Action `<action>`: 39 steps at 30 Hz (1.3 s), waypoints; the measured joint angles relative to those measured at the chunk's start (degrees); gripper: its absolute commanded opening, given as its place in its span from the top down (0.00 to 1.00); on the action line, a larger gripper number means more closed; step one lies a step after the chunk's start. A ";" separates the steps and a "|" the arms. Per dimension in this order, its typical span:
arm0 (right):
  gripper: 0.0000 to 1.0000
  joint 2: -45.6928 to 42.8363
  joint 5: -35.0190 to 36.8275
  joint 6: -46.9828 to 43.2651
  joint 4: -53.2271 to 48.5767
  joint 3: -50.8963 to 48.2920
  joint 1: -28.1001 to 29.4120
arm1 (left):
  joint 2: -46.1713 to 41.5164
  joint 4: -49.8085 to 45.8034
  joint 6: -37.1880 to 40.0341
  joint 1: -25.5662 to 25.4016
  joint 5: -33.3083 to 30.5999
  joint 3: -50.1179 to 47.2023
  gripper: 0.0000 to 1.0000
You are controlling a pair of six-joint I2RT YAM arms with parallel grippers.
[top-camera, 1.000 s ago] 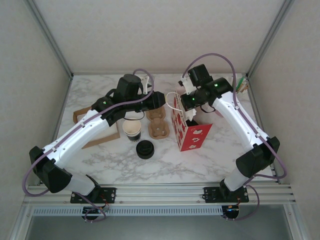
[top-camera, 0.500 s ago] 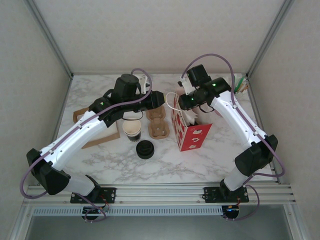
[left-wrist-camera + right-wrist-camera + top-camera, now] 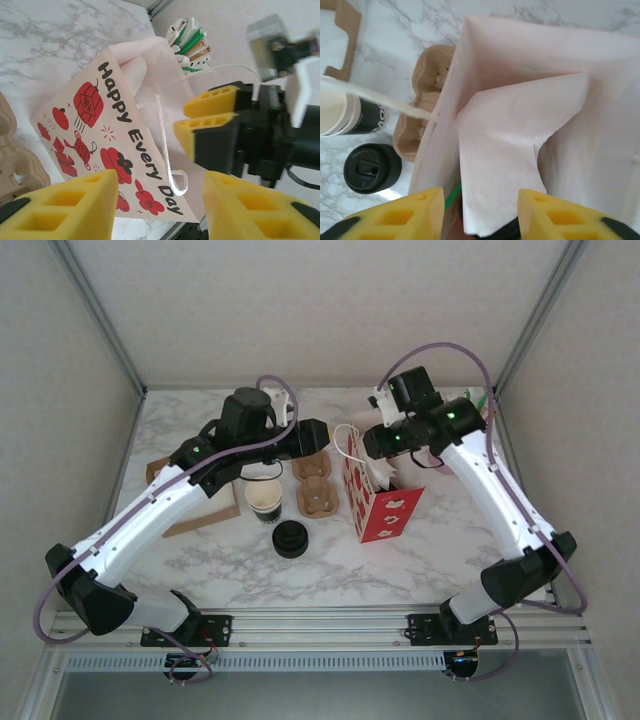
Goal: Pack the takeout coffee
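Bag-opening step looks done. Left gripper [image 3: 161,192]: fingers wide, empty, facing the printed bag [image 3: 107,130]. Right gripper [image 3: 481,202]: fingers parted over the bag's mouth, gripping nothing visible. Stack of black lids stands outside, left of these fingers. Next: the grippers move away.

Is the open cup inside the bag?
No, the open cup stands on the table, left of the bag.
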 measured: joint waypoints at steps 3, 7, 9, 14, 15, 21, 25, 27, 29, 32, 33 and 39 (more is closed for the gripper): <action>0.36 -2.95 -0.39 0.66 -0.02 0.07 0.00 | -0.33 0.00 0.02 0.00 -0.57 0.02 0.37; 0.23 -6.47 -1.95 1.75 0.07 0.04 0.00 | -1.09 -0.02 0.15 0.00 -2.01 0.02 0.26; 0.15 -8.26 -3.06 2.36 0.24 -0.02 0.00 | -1.95 -0.02 0.31 0.00 -2.86 0.02 0.22; 0.01 -13.22 -6.16 3.91 1.75 -1.25 0.00 | -5.11 0.02 0.76 -0.02 -5.25 0.02 0.12; 0.01 -14.29 -6.69 4.20 2.14 -1.68 0.00 | -5.81 0.04 0.81 -0.04 -5.90 0.02 0.10; 0.01 -19.85 -9.68 5.60 4.24 -4.48 0.00 | -10.29 2.14 1.25 -0.07 -9.29 -0.92 0.00; 0.01 -23.76 -10.93 6.34 6.27 -7.61 0.02 | -14.12 3.43 1.31 -0.17 -12.44 -3.56 0.00; 0.01 -25.88 -11.13 6.62 7.02 -9.46 0.00 | -15.91 3.58 1.33 -0.17 -14.29 -4.94 0.00; 0.01 -28.09 -11.10 7.19 8.17 -11.50 0.00 | -18.16 3.98 1.33 -0.17 -16.61 -6.78 0.00; 0.01 -31.58 -10.91 7.87 9.64 -15.10 0.00 | -21.29 4.13 1.36 -0.17 -19.71 -9.42 0.00; 0.01 -32.59 -10.86 8.15 9.94 -16.15 0.00 | -22.34 4.24 1.33 -0.17 -20.81 -10.25 0.00; 0.01 -38.99 -10.49 9.44 12.46 -23.15 0.00 | -28.59 4.31 1.27 -0.17 -26.95 -15.61 0.00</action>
